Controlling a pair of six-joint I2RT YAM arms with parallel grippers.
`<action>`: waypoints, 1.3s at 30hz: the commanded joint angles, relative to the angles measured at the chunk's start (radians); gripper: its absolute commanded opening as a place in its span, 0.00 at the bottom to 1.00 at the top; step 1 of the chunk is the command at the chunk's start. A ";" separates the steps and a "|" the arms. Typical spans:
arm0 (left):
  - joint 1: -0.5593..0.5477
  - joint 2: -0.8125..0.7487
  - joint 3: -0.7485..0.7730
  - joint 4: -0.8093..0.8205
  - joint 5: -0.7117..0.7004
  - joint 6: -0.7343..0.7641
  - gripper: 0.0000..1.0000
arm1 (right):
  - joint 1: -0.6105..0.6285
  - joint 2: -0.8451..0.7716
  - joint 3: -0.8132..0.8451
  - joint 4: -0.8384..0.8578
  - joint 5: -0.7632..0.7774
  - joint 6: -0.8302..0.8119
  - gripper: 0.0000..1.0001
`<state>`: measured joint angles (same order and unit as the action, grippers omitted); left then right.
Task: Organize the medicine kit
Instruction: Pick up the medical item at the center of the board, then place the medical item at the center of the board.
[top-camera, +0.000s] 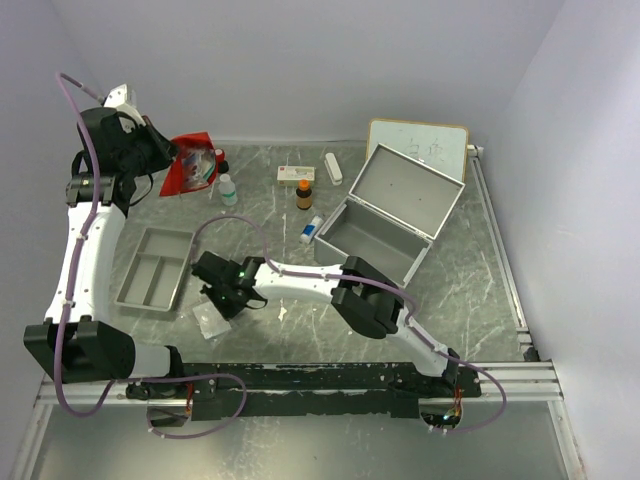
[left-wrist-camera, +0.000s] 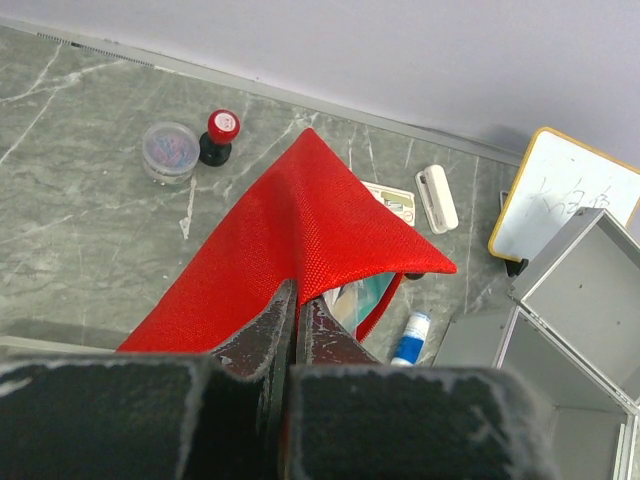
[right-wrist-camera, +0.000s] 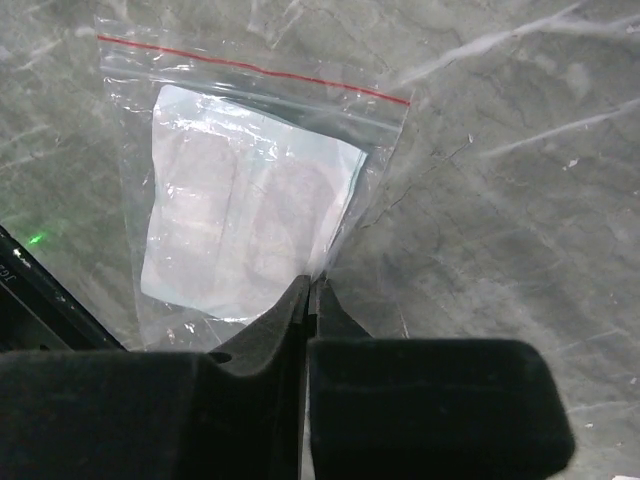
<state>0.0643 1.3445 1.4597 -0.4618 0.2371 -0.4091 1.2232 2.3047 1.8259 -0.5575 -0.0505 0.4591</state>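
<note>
Grey marbled tabletop (top-camera: 470, 300), pale walls surrounding. Medicine kit (top-camera: 372, 236) sitting open right of centre, lid leaning back; rigid metal, probably heavy, smooth, so gripping thin wall edge looking safest. Left gripper (left-wrist-camera: 297, 300) clenching red pouch (left-wrist-camera: 300, 215), upper left; right gripper (right-wrist-camera: 308, 288) pinching clear bag (right-wrist-camera: 240, 200) edge.

Tabletop w/ 12 separate items, by kind:

- 1 medicine kit (top-camera: 395, 200), silver aluminium.
- 1 grey divided tray (top-camera: 155, 268).
- 1 red pouch (left-wrist-camera: 300, 230); anything inside is too hidden to count.
- 3 small bottles:
  - 1 amber bottle (top-camera: 304, 193) w/ orange cap
  - 1 white bottle (top-camera: 228, 189)
  - 1 red-capped bottle (left-wrist-camera: 218, 135)
- 1 clear round tub (left-wrist-camera: 170, 150).
- 1 flat white box (top-camera: 296, 173).
- 1 white oblong case (left-wrist-camera: 437, 198).
- 1 white-and-blue tube (left-wrist-camera: 411, 337).
- 1 whiteboard (top-camera: 418, 145), yellow frame.
- 1 clear zip bag (right-wrist-camera: 330, 110) w/ 1 white pad (right-wrist-camera: 240, 230) inside.

Also 2 robot arms: left arm (top-camera: 85, 250), right arm (top-camera: 300, 282).
</note>
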 joint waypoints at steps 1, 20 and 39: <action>0.005 -0.024 -0.004 0.018 0.019 -0.007 0.07 | 0.001 0.006 -0.037 -0.083 0.100 0.014 0.00; 0.005 -0.028 -0.013 0.031 0.035 -0.014 0.07 | -0.107 -0.161 -0.096 -0.177 0.388 0.048 0.00; 0.006 -0.025 -0.015 0.035 0.057 -0.021 0.07 | -0.134 -0.048 0.075 -0.154 0.302 0.058 0.45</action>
<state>0.0643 1.3430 1.4441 -0.4603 0.2703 -0.4202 1.0611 2.1853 1.7943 -0.6891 0.2520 0.5175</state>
